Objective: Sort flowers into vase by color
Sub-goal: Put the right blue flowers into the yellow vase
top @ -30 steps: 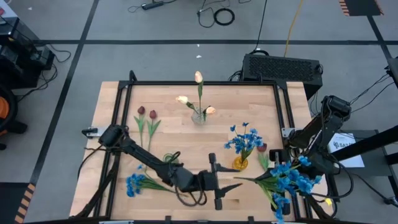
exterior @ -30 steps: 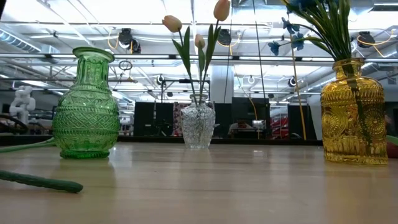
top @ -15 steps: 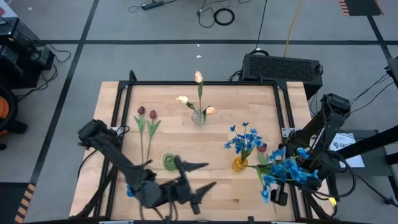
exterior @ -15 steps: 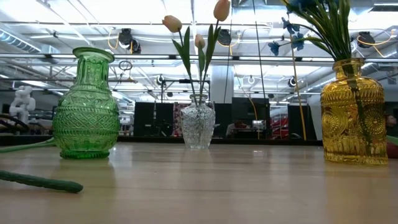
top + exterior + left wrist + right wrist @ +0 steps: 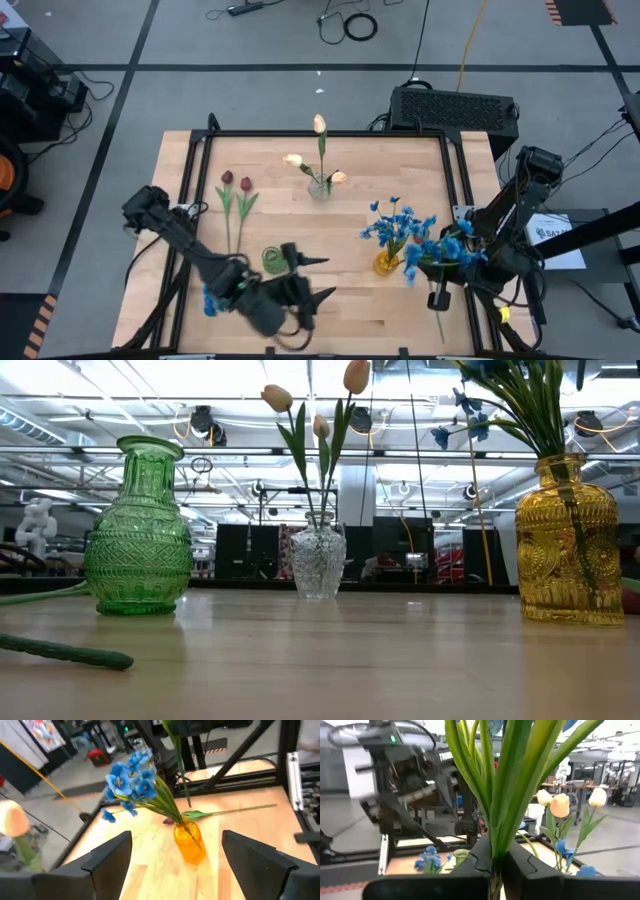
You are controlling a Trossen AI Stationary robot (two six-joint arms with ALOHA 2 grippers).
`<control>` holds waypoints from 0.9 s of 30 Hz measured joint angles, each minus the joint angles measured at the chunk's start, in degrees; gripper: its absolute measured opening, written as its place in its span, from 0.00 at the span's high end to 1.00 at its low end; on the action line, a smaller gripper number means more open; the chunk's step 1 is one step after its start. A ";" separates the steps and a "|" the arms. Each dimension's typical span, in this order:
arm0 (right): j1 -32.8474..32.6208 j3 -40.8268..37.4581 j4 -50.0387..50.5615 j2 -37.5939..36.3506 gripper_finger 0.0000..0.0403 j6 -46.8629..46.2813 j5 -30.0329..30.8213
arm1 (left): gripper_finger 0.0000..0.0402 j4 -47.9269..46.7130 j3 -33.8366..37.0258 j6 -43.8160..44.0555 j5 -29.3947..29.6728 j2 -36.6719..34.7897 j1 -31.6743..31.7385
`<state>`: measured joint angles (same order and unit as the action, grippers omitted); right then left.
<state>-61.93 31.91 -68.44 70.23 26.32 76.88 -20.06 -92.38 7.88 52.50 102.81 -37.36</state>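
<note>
High view: at the table's near edge the left gripper [image 5: 312,278] is seen with its fingers spread wide and nothing between them, a loose spray of blue flowers [image 5: 212,298] lying on the wood just beside its arm and the green vase [image 5: 273,260] standing just beyond it. Farther off and to the right, the right gripper [image 5: 440,292] is pinched on a bunch of blue blooms [image 5: 445,253], held aloft just beside the amber vase [image 5: 387,263]; in the right wrist view its dark fingers [image 5: 480,857] are pressed against the bundled green stems [image 5: 502,785]. The amber vase already holds a cluster of blue flowers [image 5: 132,782], seen ahead of the open fingers in the left wrist view, and a red tulip [image 5: 422,238] lies on the table [image 5: 280,220] behind it. Beyond the left gripper, two dark red tulips [image 5: 236,183] are laid flat on the wood, well apart from it. Farthest back, the clear vase [image 5: 320,187] is shown upright with three cream-peach tulips [image 5: 319,124] in it.
</note>
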 joint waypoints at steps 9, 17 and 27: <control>-5.41 -0.60 0.09 -4.08 0.98 1.74 2.20 | 0.31 11.68 0.04 0.62 -18.88 8.89 11.33; -9.89 -0.60 0.44 -6.00 0.98 3.82 3.34 | 0.32 25.57 0.04 8.30 -26.49 17.33 18.40; -12.94 -0.60 1.40 -5.96 0.98 1.88 4.24 | 0.32 30.54 0.04 12.81 -31.80 19.80 20.94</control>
<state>-74.87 31.31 -67.04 64.27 28.19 81.12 10.48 -92.33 20.69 20.70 122.62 -16.41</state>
